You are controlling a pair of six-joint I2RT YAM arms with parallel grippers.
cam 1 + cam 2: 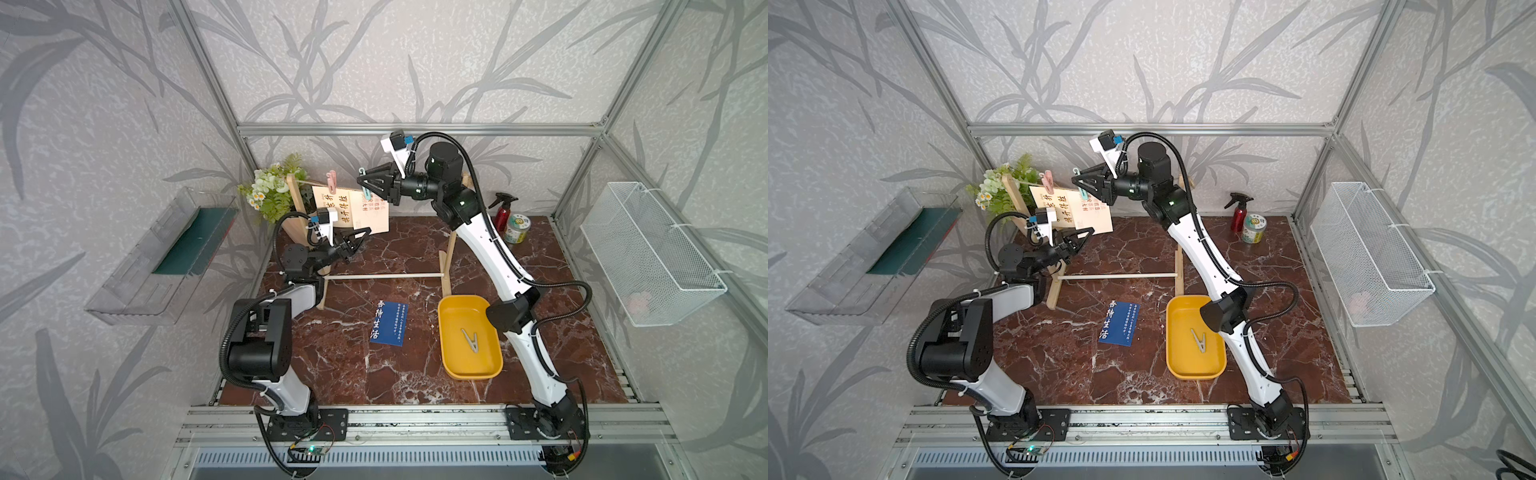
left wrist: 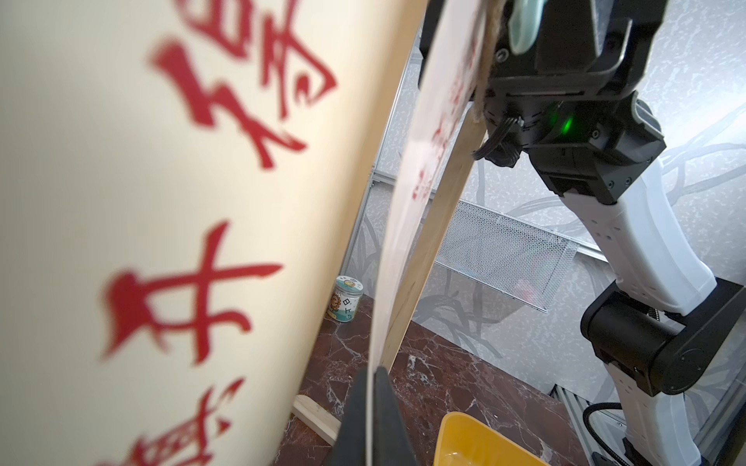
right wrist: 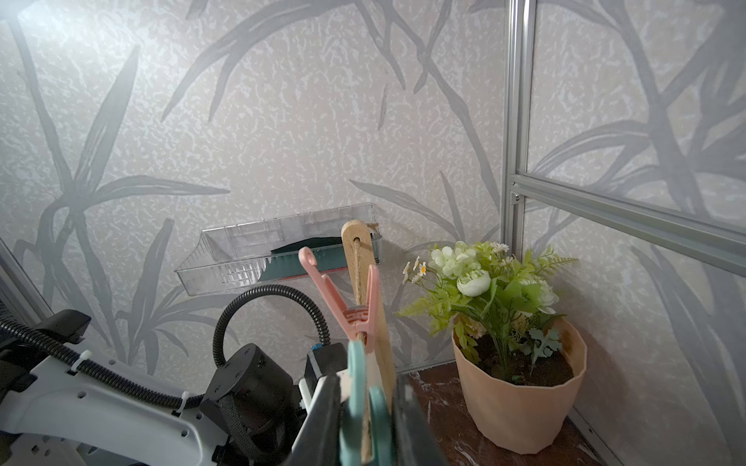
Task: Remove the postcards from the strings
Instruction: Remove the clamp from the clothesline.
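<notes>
Postcards (image 1: 332, 204): two hang, one lies; left end effector (image 1: 365, 231) clamps one, right end effector (image 1: 360, 183) the teal peg (image 3: 355, 375).

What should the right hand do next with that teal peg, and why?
Probably squeeze the teal peg fully open and lift it off the twine. The right hand has its fingers on either side of the peg, which pins the pale card to the twine. The left hand pinches that card's bottom edge, so the card should come free once the peg lets go.
</notes>
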